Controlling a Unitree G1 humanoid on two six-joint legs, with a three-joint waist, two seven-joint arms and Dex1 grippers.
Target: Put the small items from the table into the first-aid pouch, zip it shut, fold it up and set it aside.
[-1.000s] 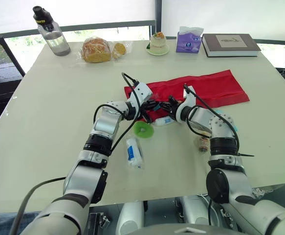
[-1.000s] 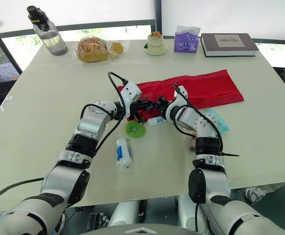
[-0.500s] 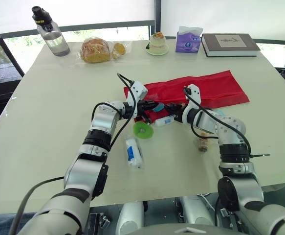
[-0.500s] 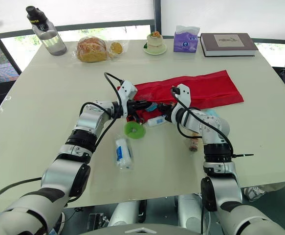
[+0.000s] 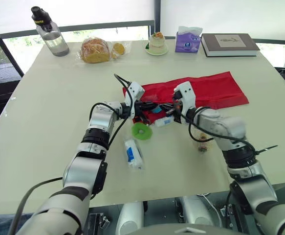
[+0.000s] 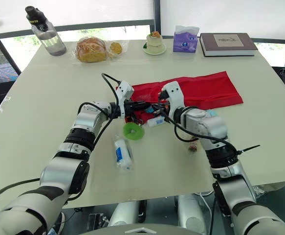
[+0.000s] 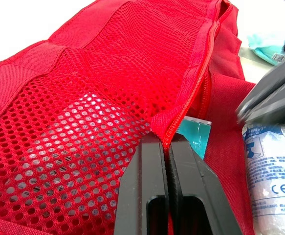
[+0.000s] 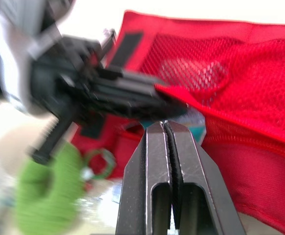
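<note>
On the worktop [image 5: 44, 107], head view: the red pouch [image 5: 210, 88] lies unzipped, with the green roll [image 5: 142, 130], wrapped bandages [image 5: 133, 152] and small bottle [image 5: 203, 146] outside; both arms reach inward, meeting at its opening. Left wrist view: the left tool [image 7: 166, 142] pinches the zip edge [image 7: 201, 58]. Right wrist view: the right tool [image 8: 164, 125] is closed, apparently empty.

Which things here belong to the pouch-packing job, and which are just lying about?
Job: red pouch, green roll, wrapped bandage, second wrapped bandage, small vial.
Lying about: water bottle, bagged bread, dessert on saucer, tissue pack, book.
</note>
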